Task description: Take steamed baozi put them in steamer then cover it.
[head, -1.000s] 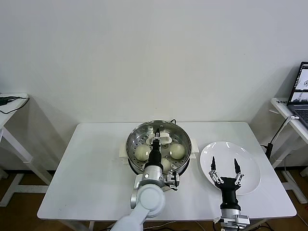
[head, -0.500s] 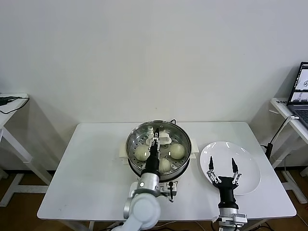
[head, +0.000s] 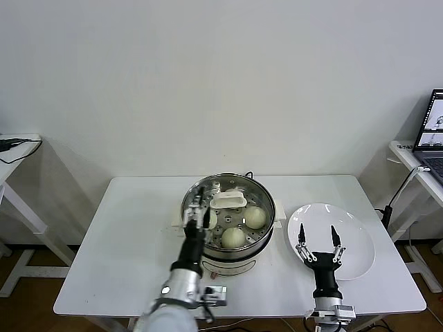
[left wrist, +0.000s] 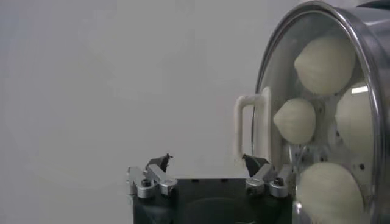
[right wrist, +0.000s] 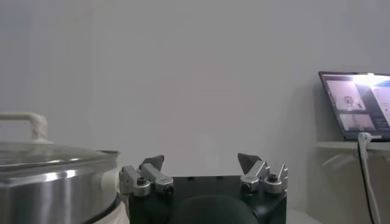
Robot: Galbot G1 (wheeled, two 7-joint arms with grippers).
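The steamer stands mid-table with the glass lid resting on it, its white handle on top. Baozi show through the glass, another at the front. My left gripper is open and empty over the steamer's left rim, clear of the handle. In the left wrist view my left gripper has the lid handle just beyond it, and several baozi lie under the glass. My right gripper is open and empty over the white plate; it also shows in its own view.
The steamer sits to the left of my right gripper. A side table with a laptop stands at the far right, another side table at the far left. White wall behind.
My left gripper has let go of the lid handle and drawn left and back from the steamer's middle to its left rim. The lid stays on. The right gripper shifted slightly left.
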